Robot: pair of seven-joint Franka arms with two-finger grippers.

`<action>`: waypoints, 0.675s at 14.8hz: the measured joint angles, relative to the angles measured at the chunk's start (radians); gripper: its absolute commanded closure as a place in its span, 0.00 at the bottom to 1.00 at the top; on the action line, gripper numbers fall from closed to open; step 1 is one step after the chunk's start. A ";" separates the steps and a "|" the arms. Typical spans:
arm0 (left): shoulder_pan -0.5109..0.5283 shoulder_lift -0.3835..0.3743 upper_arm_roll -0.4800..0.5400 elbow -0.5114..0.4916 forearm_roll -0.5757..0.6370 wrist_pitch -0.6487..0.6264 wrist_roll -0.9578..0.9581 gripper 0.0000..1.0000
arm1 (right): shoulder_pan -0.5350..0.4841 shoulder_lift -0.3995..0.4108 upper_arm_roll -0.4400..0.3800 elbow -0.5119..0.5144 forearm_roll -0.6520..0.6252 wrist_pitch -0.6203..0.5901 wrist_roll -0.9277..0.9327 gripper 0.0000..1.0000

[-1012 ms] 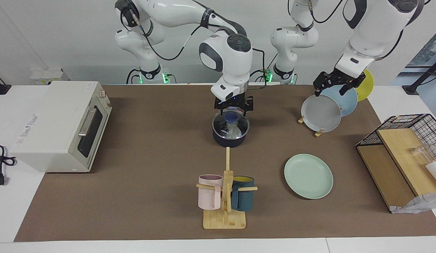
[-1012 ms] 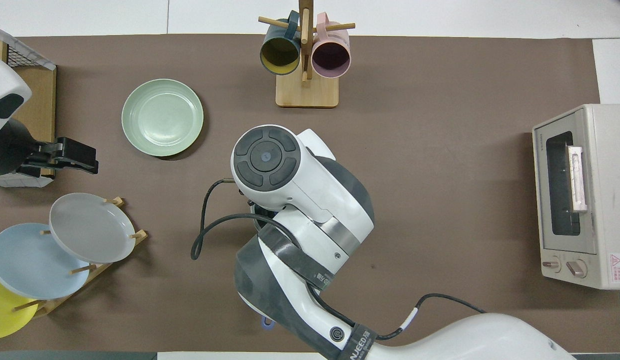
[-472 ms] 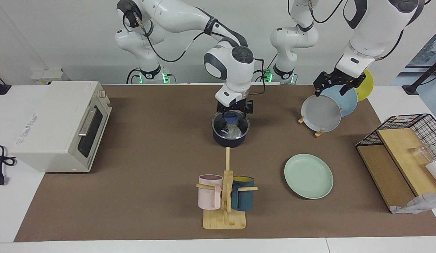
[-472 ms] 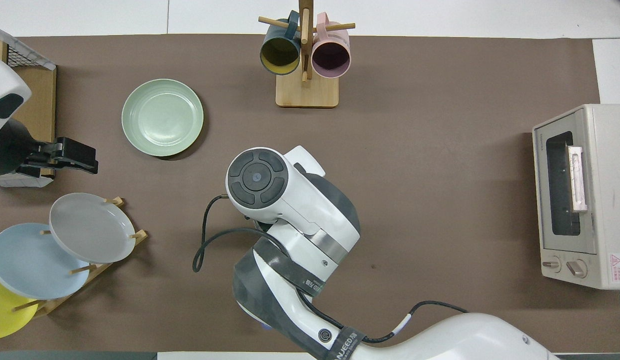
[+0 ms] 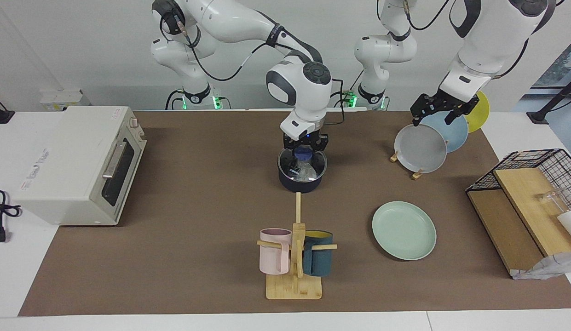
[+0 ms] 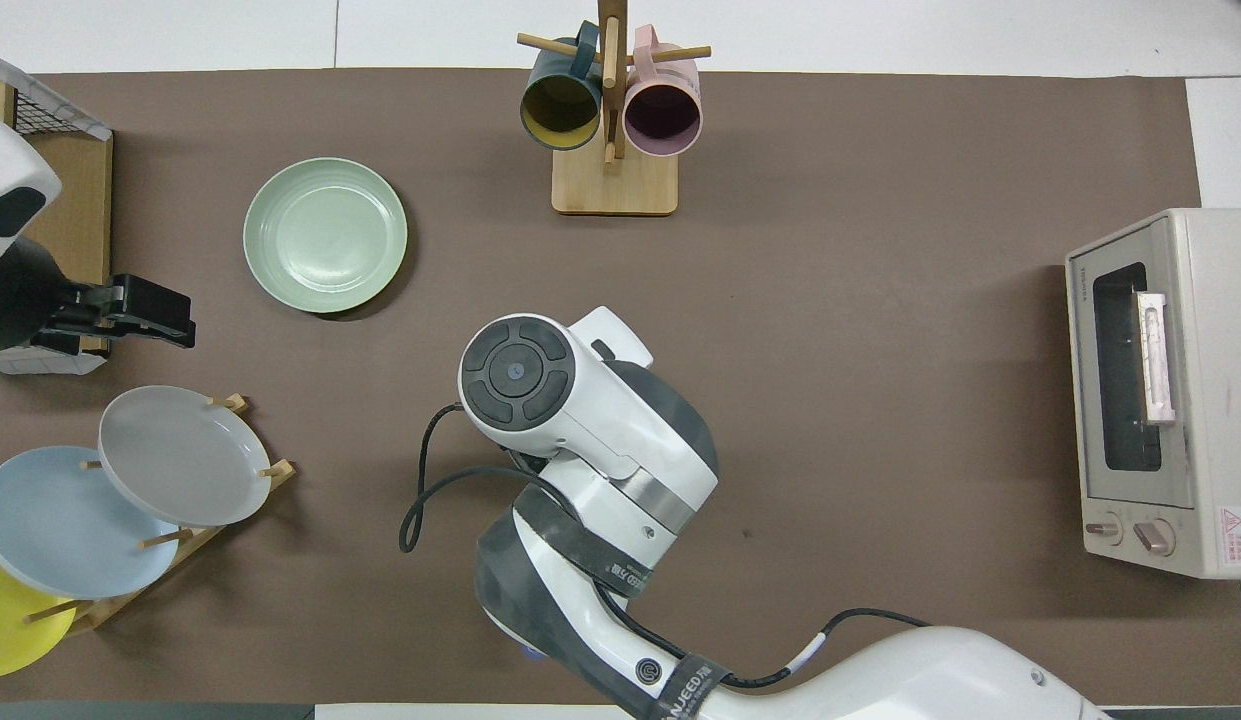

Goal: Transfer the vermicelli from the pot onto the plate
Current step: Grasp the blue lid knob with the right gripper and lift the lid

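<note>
Near the robots' edge of the table, mid-length: pot [image 5: 300, 177], glass lid [image 5: 302, 163] on, noodles [image 5: 306, 172] visible inside. Right gripper [image 5: 305, 146] down at the lid's blue knob [image 5: 305, 151], though how far the fingers have closed around it is hard to confirm. Left gripper [image 5: 439, 111] waiting above the plate rack [image 5: 418, 174], fingers open. Green plate [image 5: 404, 230] bare, toward the left arm's end. Risks: knob slipping from a shallow pinch; lid dragging the pot along.
</note>
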 measured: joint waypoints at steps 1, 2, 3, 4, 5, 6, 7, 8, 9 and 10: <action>0.000 0.000 0.000 0.000 0.000 0.000 0.000 0.00 | 0.000 0.000 0.000 0.000 0.000 0.000 0.000 0.38; 0.000 0.000 0.000 0.000 0.000 0.000 0.000 0.00 | 0.000 -0.001 0.000 0.000 0.000 0.000 0.000 0.38; 0.000 0.000 0.000 0.000 0.000 0.000 0.000 0.00 | 0.000 -0.001 0.000 0.000 0.000 0.000 0.000 0.38; 0.000 0.000 0.000 0.000 0.000 0.000 0.000 0.00 | 0.000 -0.001 0.000 0.000 -0.001 0.000 0.000 0.38; 0.000 0.000 0.000 0.000 0.000 0.000 0.000 0.00 | 0.000 -0.001 0.000 0.000 -0.002 0.000 -0.002 0.38; 0.000 0.000 0.000 0.000 0.000 0.000 0.000 0.00 | -0.001 -0.002 0.000 0.002 -0.002 0.000 -0.008 0.38; 0.000 0.000 0.000 0.000 0.000 0.000 0.000 0.00 | -0.003 -0.003 0.000 0.008 -0.002 -0.002 -0.020 0.38; 0.000 0.000 0.000 0.000 0.000 0.000 0.000 0.00 | -0.009 -0.005 -0.001 0.020 -0.003 -0.010 -0.042 0.38; 0.000 0.000 0.000 0.000 0.000 0.000 0.000 0.00 | -0.018 -0.008 -0.003 0.037 -0.003 -0.027 -0.072 0.38; 0.000 0.000 0.000 0.000 0.000 0.000 0.000 0.00 | -0.035 -0.011 -0.004 0.056 -0.003 -0.047 -0.105 0.39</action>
